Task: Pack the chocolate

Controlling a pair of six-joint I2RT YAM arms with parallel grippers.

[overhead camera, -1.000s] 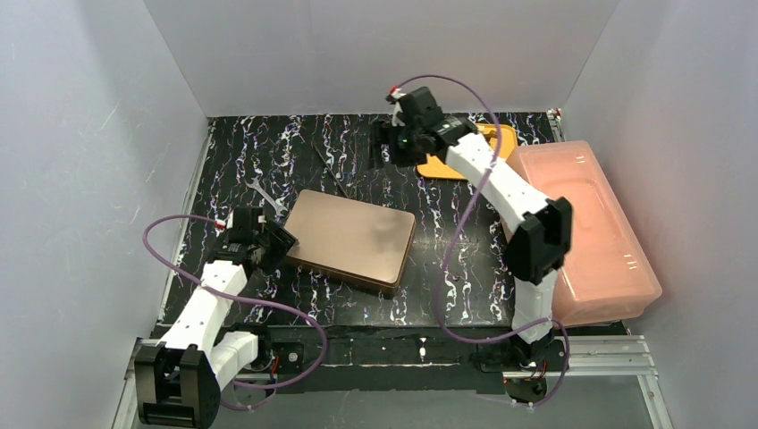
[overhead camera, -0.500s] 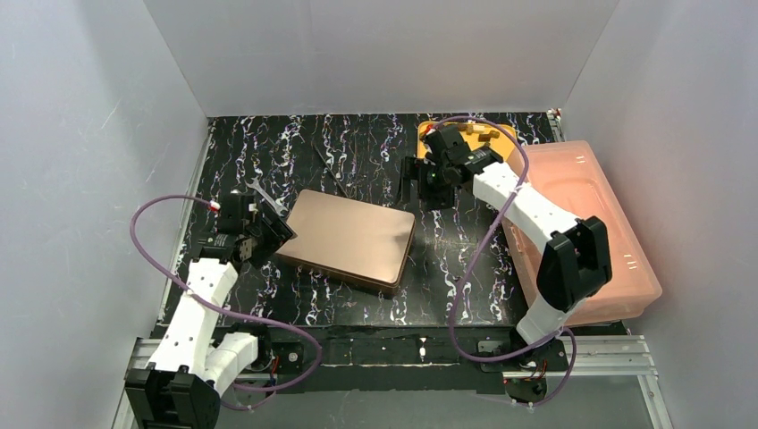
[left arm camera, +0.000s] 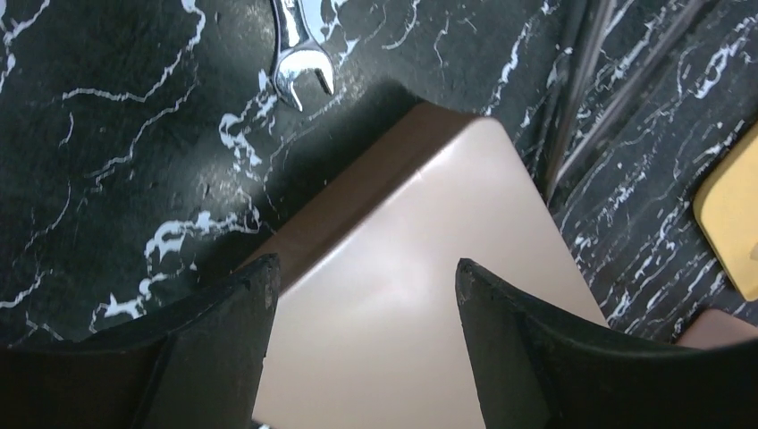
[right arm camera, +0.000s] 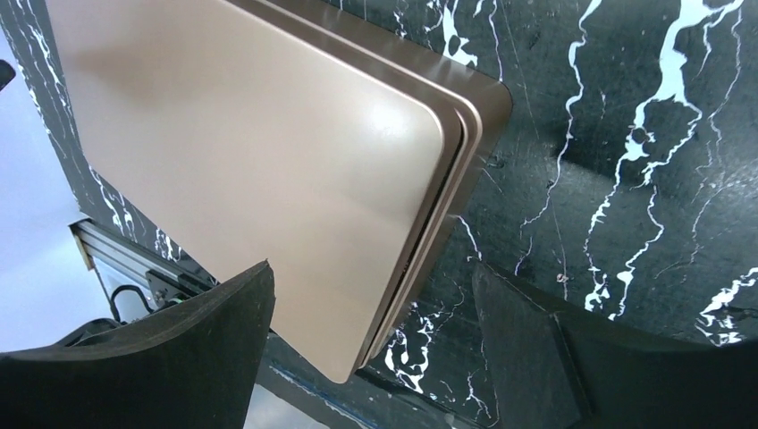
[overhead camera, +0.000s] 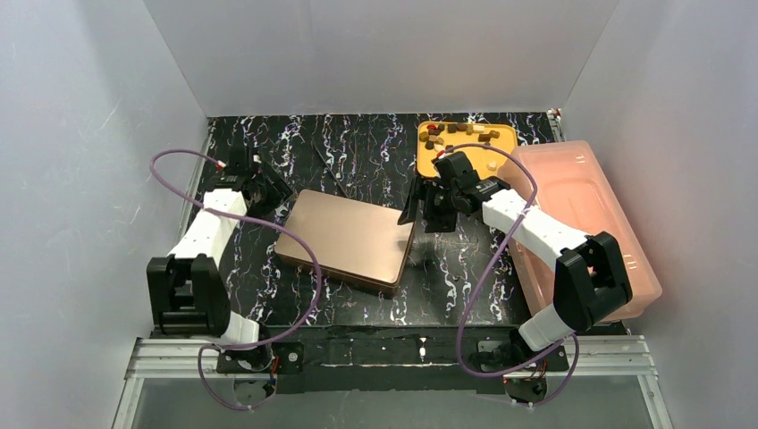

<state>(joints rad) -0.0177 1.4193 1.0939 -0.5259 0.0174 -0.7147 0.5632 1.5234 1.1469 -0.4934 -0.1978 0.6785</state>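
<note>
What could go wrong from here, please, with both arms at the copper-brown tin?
The copper-brown tin looks smooth on top; open jaws at opposite corners may slip or shove it sideways. The wrench beside its left corner could be caught. The right arm hangs near the yellow tray of chocolate.

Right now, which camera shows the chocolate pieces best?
Top external: the chocolate lies scattered on the yellow tray at the back. Left wrist catches only a tray corner, no pieces; right wrist shows neither.
</note>
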